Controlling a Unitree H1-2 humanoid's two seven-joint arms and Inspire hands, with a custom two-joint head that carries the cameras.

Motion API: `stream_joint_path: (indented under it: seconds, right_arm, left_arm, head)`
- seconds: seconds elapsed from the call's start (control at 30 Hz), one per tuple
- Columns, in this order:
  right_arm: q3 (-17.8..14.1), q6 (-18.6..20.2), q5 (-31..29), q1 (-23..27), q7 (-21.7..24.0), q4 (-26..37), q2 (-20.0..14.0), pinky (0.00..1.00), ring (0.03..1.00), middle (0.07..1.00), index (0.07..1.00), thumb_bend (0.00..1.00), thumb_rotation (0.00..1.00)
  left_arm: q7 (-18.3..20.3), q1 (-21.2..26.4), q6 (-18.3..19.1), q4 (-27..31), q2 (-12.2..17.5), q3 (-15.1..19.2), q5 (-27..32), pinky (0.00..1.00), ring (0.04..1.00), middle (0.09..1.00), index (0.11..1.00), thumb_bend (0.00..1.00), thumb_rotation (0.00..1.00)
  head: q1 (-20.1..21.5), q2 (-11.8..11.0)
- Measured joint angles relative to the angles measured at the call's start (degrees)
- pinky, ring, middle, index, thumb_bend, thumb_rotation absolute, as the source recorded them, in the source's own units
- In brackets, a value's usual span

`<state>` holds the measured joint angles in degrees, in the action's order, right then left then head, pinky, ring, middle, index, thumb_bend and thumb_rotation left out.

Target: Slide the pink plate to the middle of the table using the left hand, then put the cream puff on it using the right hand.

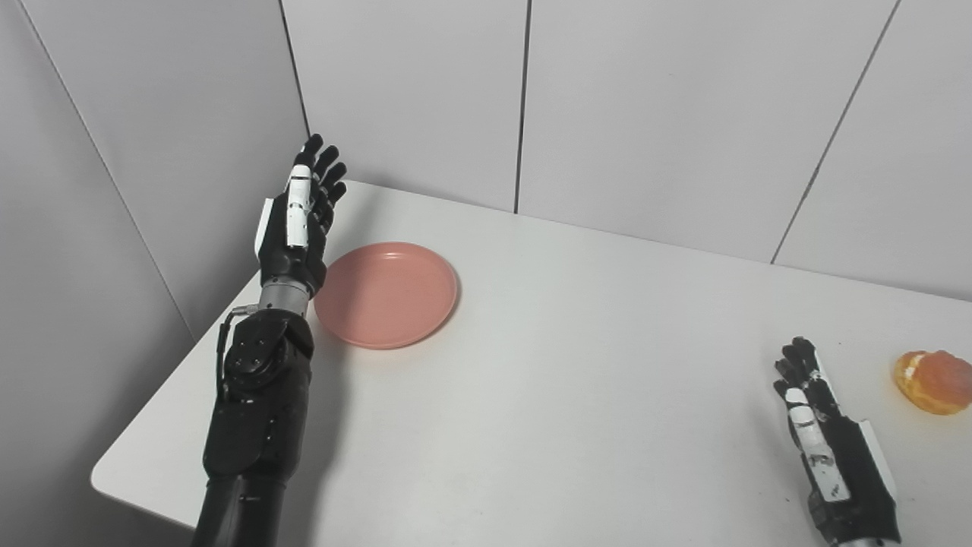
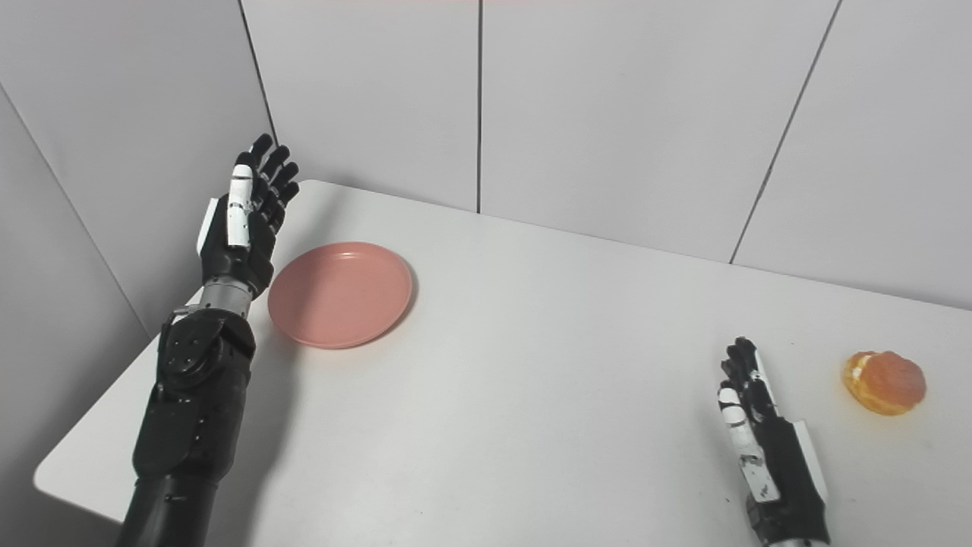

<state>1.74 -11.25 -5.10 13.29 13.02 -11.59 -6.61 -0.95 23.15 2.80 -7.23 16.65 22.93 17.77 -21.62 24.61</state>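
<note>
Here, the black left hand (image 1: 298, 220) is held upright with fingers extended and apart, grasping nothing, just beside the left rim of the round, shallow pink plate (image 1: 386, 294); whether it touches the rim cannot be told. The plate lies flat on the white tabletop (image 1: 569, 365), near its far left corner. The black right hand (image 1: 824, 433) rests at the near right, fingers straight and loosely spread, empty. The golden-brown cream puff (image 1: 935, 381) sits on the tabletop near that hand, to its right, apart from it.
</note>
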Motion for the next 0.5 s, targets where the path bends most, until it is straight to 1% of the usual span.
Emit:
stream_joint_path:
  seconds: [0.1,0.3,0.43,0.5]
  right_arm:
    - [0.01,0.0,0.1,0.0,0.0,0.0,-0.04,1.0,1.0,1.0,1.0,0.14,0.82]
    - [0.03,0.0,0.18,-0.02,0.0,0.04,-0.06,1.0,1.0,1.0,1.0,0.15,0.83]
    - [0.02,0.0,0.24,-0.02,0.0,0.03,-0.06,1.0,1.0,1.0,1.0,0.14,0.82]
    - [0.01,0.0,0.11,-0.02,0.0,0.03,-0.05,1.0,1.0,1.0,1.0,0.14,0.82]
  left_arm:
    - [0.0,-0.03,0.04,-0.55,0.52,0.69,0.82,0.97,0.946,0.947,0.932,0.38,1.0]
    - [0.12,-0.13,0.03,-3.01,1.23,0.89,2.0,0.98,0.95,0.954,0.947,0.36,1.0]
    - [0.24,-0.12,-0.02,-5.72,1.28,1.03,2.4,0.97,0.946,0.949,0.949,0.36,1.0]
    - [0.27,-0.15,-0.11,-6.71,1.29,1.15,2.63,0.94,0.932,0.939,0.938,0.36,1.0]
  head:
    - [-0.09,0.0]
    - [-0.18,0.09]
    - [-0.18,0.18]
    - [-0.09,0.18]
